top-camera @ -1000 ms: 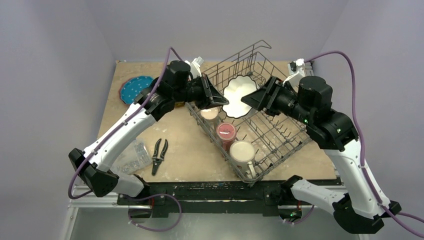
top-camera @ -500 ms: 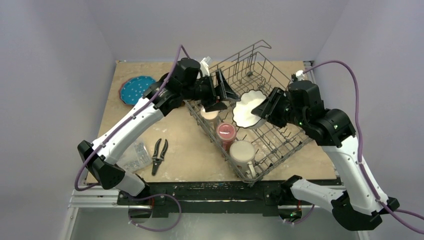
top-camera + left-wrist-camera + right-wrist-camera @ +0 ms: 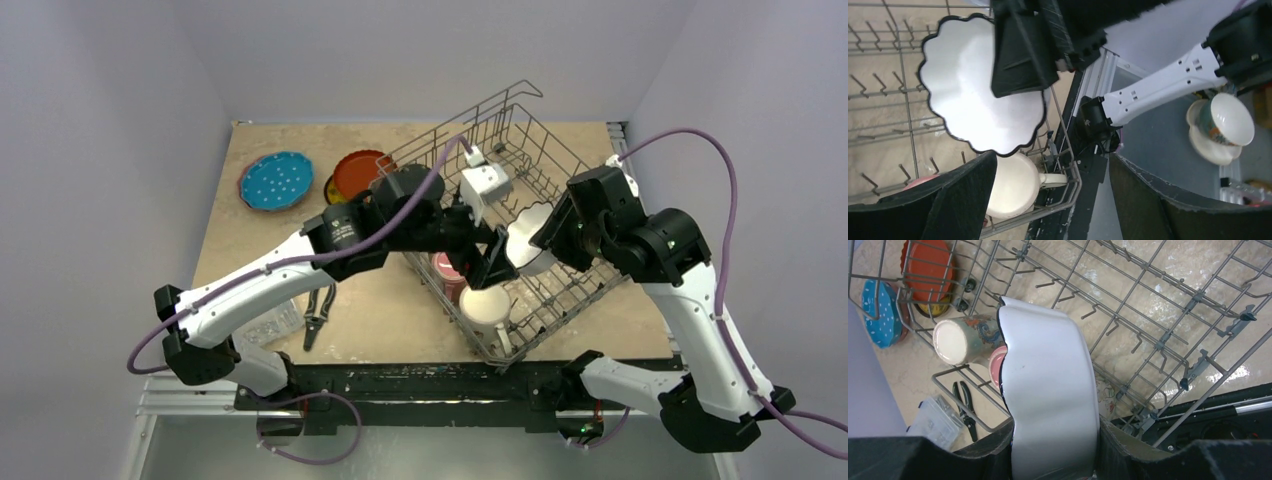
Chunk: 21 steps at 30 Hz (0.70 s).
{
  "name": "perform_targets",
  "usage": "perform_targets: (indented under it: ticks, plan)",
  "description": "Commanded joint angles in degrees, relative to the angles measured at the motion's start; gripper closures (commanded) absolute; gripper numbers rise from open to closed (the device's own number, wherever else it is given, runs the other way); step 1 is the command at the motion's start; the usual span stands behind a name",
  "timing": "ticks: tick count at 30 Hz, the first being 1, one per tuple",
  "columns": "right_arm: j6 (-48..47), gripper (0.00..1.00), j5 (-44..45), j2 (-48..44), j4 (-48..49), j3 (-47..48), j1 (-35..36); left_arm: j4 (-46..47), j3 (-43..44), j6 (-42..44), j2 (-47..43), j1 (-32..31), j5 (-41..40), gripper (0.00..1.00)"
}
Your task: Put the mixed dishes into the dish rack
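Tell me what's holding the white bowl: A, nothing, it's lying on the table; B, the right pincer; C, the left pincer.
B: the bowl is clamped between the fingers of the right pincer, while the left pincer is open and empty.

Your top camera hangs high behind the arm bases, looking down on the whole counter [image 3: 390, 310]. Your left wrist camera peers close past the left claw [image 3: 1053, 157] into the bowl [image 3: 973, 90]. Your right wrist camera hugs that bowl's outside, facing down through the rack [image 3: 1213, 389]. All three share bowl and rack.
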Motion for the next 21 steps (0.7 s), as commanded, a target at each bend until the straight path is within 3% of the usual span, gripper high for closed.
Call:
perform_targets:
  ticks: [1, 4, 13, 14, 17, 21]
  plan:
    - [2.98, 1.0, 1.61, -1.39, 2.7, 4.16, 0.08, 4.24, -0.22, 17.4, 0.87, -4.2, -3.08, 0.23]
    - [3.36, 1.0, 1.17, -1.11, 2.68, 5.62, 0.09, 2.66, 2.15, 20.22, 4.01, -5.79, -3.47, 0.34]
    - [4.76, 1.0, 0.39, -0.91, 2.91, 6.85, 0.09, 2.62, 6.9, 23.54, 11.01, -8.35, -7.36, 0.53]
    - [4.99, 1.0, 0.36, -0.91, 2.86, 6.87, 0.15, 2.79, 7.33, 23.39, 11.6, -8.36, -7.72, 0.6]
    - [5.48, 1.0, 0.43, -1.0, 3.14, 6.91, 0.1, 3.2, 8.24, 22.31, 12.81, -8.36, -8.17, 0.96]
    - [3.42, 1.0, 0.42, -1.29, 4.5, 7.18, 0.1, 4.87, 6.76, 20.18, 12.53, -8.13, -3.61, 1.0]
